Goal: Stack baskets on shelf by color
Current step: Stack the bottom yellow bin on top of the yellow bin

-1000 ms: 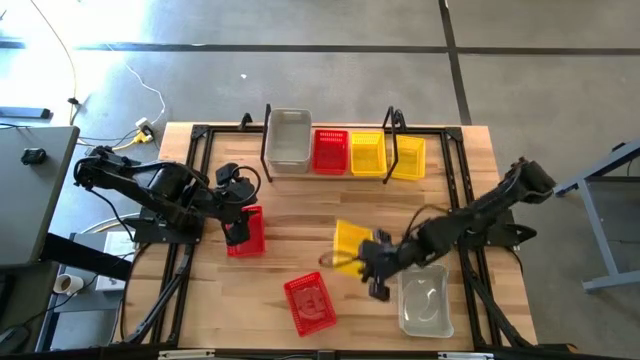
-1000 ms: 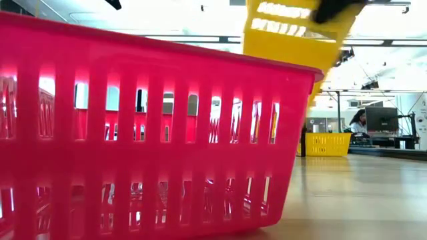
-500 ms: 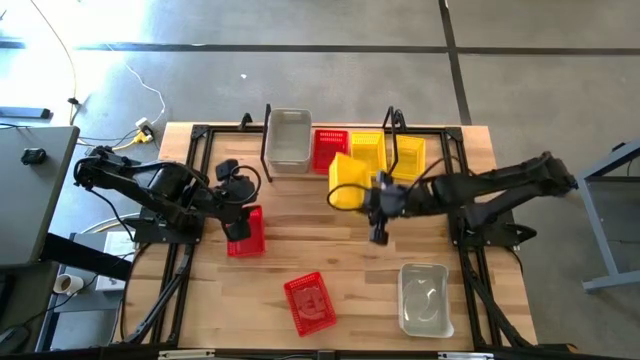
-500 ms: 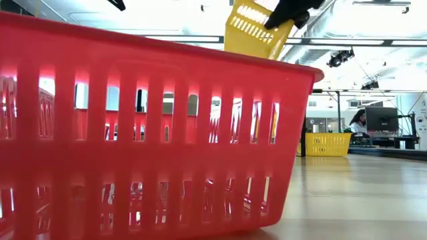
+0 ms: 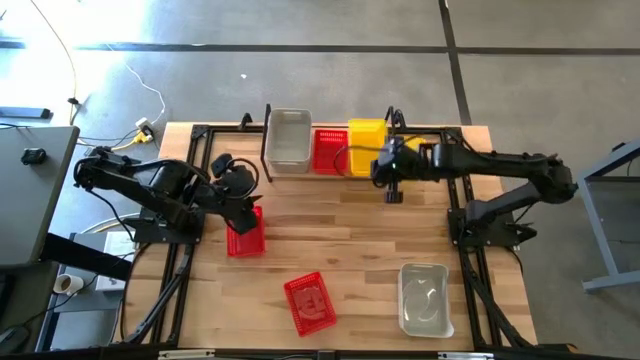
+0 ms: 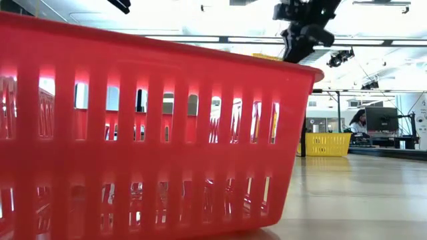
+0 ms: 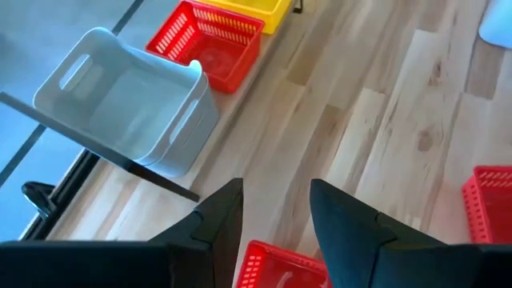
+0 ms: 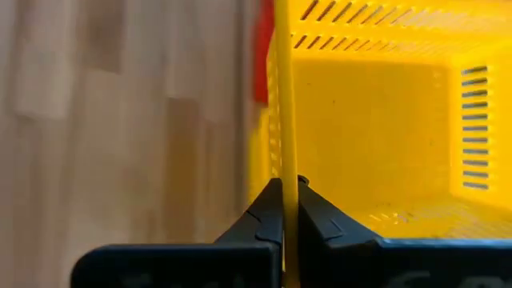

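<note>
Grey concrete floor surrounds the light wooden tabletop (image 5: 330, 250), and everything below is placed from the low black metal-rod shelf (image 5: 266, 140) along the table's far edge.

On that shelf a translucent clear-grey plastic basket (image 5: 289, 140) fills one end bay and a red mesh-sided basket (image 5: 329, 150) stands just beside it, so the colours look sorted bay by bay. Over the next bay the right gripper (image 5: 383, 160), jaws pinched tight on a side wall, holds a yellow mesh-sided basket (image 5: 366, 140) above the spot where yellow belongs; my guess is that it is being lowered onto a yellow one already there, though that one is hidden. A further yellow basket (image 5: 432, 146) shows at the shelf's other end.

Away from the shelf, towards the table's near edge, wait a second clear-grey basket (image 5: 425, 298) and a loose red basket (image 5: 310, 301). Nearer the shelf, the left gripper (image 5: 240, 196) hangs over another red basket (image 5: 246, 232) with its fingers (image 7: 220, 228) apart, gripping nothing.

Only the right wrist view shows the thin yellow wall (image 8: 284, 96) clamped between the jaws. Only the left wrist view shows the gap between that arm's fingers. Low view: one red basket (image 6: 147, 133) blocks nearly everything, yet it alone reveals the room behind, with a seated person (image 6: 358, 122) far off.
</note>
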